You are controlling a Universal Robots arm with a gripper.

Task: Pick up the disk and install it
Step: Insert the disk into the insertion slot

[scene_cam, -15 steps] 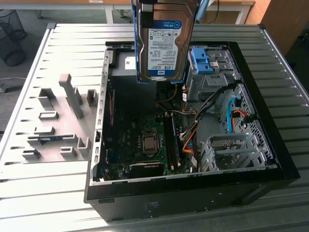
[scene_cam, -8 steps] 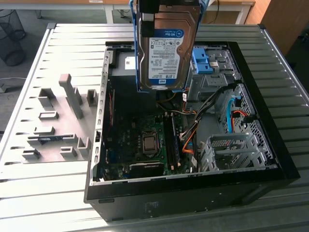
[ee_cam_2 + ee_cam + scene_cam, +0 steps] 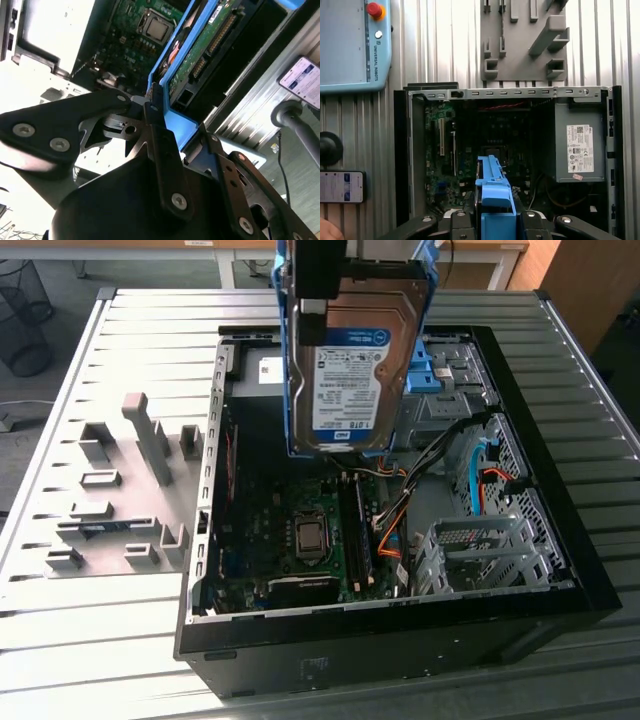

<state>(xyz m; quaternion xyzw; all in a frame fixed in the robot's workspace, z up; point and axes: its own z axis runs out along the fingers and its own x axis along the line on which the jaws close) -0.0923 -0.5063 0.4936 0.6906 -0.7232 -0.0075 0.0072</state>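
Observation:
The disk (image 3: 350, 360), a silver drive with a blue-and-white label and blue rails, hangs on edge above the open computer case (image 3: 560, 570), over its far middle. My gripper (image 3: 318, 295) is shut on its upper end. In the second wrist view the gripper (image 3: 159, 117) clamps the blue rail, and the green motherboard shows in the case below. In the first wrist view the disk's blue rail (image 3: 492, 182) juts out from the gripper (image 3: 492, 220) above the motherboard.
Inside the case lie a motherboard (image 3: 310, 540), a grey power-supply box (image 3: 577, 147), a metal drive cage (image 3: 490, 550) and a blue bracket (image 3: 450, 365). A grey fixture plate (image 3: 120, 490) sits beside the case. A teach pendant (image 3: 350, 45), a phone (image 3: 340, 186) and a hand (image 3: 327, 232) are nearby.

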